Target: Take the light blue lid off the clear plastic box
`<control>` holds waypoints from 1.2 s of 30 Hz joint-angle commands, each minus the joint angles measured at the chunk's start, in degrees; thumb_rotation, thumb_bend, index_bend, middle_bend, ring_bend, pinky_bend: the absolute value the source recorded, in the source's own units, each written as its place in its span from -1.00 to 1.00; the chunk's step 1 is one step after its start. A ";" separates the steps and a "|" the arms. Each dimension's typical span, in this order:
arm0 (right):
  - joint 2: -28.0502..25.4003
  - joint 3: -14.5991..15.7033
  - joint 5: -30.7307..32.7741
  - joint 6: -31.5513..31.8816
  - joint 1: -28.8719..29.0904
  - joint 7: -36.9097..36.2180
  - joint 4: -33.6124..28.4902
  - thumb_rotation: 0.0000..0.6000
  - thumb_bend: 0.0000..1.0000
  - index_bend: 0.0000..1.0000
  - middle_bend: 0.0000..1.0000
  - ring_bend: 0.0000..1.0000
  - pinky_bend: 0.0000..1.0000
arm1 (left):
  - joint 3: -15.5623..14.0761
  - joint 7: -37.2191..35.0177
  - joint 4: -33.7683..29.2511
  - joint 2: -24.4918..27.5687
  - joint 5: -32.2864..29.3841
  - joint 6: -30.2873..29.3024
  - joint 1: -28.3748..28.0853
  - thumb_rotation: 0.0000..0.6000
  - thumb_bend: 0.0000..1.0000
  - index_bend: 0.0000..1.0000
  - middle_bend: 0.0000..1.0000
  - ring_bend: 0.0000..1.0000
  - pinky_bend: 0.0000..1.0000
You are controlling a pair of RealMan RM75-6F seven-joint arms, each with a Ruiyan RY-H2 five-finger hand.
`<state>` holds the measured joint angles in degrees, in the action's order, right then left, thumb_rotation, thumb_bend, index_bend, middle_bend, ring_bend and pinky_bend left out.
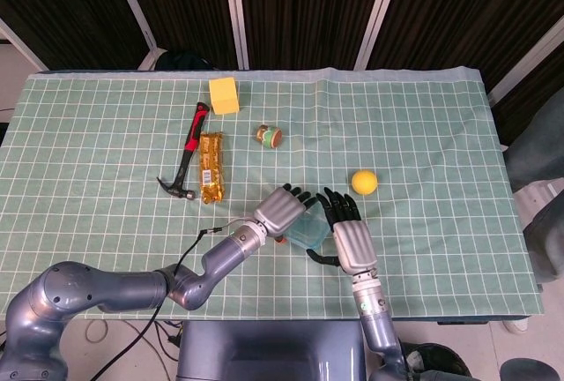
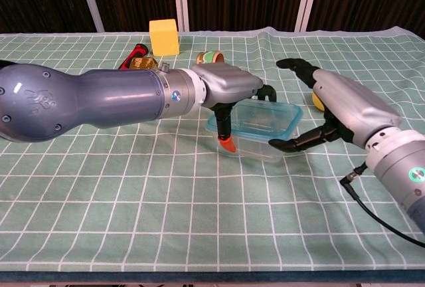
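The clear plastic box (image 2: 257, 146) sits level on the green checked cloth with its light blue lid (image 2: 255, 118) on top. In the head view only a small part of the box (image 1: 310, 229) shows between the two hands. My left hand (image 2: 229, 89) reaches over the box's left end and grips it, fingers on the far rim and the orange-tipped thumb (image 2: 227, 143) down the near corner. My right hand (image 2: 335, 107) stands at the right end. Its thumb (image 2: 292, 144) is at the lid's near right corner, and its fingers are spread above and apart from the lid.
A yellow ball (image 1: 365, 182) lies just beyond the right hand. Further back are a small round can (image 1: 269, 137), a gold snack packet (image 1: 211, 166), a red-handled hammer (image 1: 187, 160) and a yellow block (image 1: 224, 95). The table's front edge is close behind both wrists.
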<state>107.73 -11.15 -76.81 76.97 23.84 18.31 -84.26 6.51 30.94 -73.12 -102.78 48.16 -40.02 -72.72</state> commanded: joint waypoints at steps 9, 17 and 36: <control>-0.61 -1.33 1.13 0.00 0.21 1.18 -1.56 1.00 -0.38 -1.00 -1.00 -1.00 -1.00 | -0.42 2.65 -1.15 0.32 -2.80 0.03 -0.54 1.00 -0.48 -0.11 0.10 -0.01 0.25; -0.94 -2.48 2.98 -0.08 0.26 1.97 -3.18 1.00 -0.38 -1.00 -1.00 -1.00 -1.00 | -0.37 3.52 -1.73 0.39 -3.67 -0.20 -0.98 1.00 -0.48 -0.10 0.10 0.00 0.26; 0.29 -0.91 2.26 -0.50 0.10 -0.61 0.63 1.00 -0.38 -1.00 -1.00 -1.00 -1.00 | 1.31 -1.48 -2.68 2.09 -2.97 2.33 -0.50 1.00 -0.49 -0.44 -0.26 -0.34 0.03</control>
<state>107.77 -11.90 -74.40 76.53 23.75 17.93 -83.92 7.83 29.76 -75.76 -100.85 45.29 -38.03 -73.15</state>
